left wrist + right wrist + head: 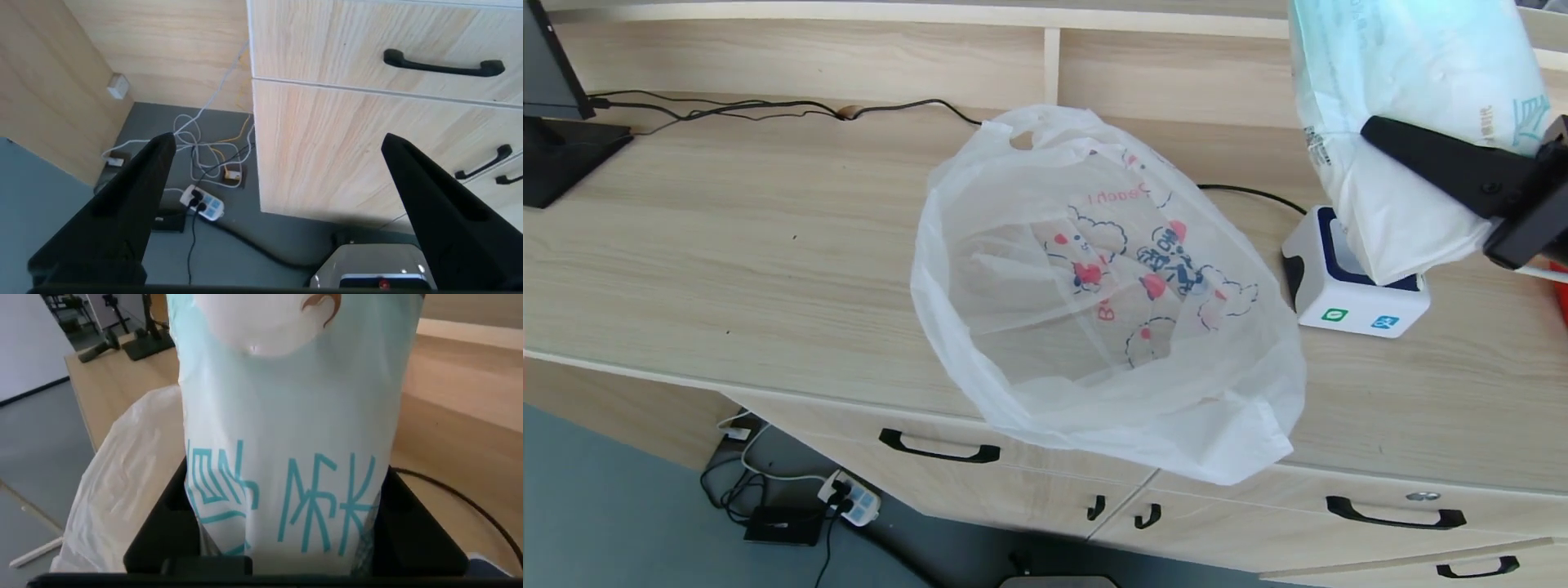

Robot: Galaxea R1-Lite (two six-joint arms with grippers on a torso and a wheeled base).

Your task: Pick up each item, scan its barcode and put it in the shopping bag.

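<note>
Glossy film-wrapped pack (1405, 82) between matt black fingers (1437, 159); beside them crinkled translucent plastic shopping bag (1094, 327), below matt wood-grain tabletop (727, 245).

Shopping bag (1107, 302) on counter (727, 245); scanner (1356, 302) just right of it; package (1413, 82) in right gripper (288, 474) above scanner; monitor (551, 98) far left.

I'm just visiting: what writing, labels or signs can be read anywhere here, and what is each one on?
Shopping bag: red lettering and dark characters among cartoon prints, seen reversed through the plastic; no sure reading.
White package: large teal characters, partly hidden; fine side print too small to read.
Scanner: one green and one blue icon, no legible words.
</note>
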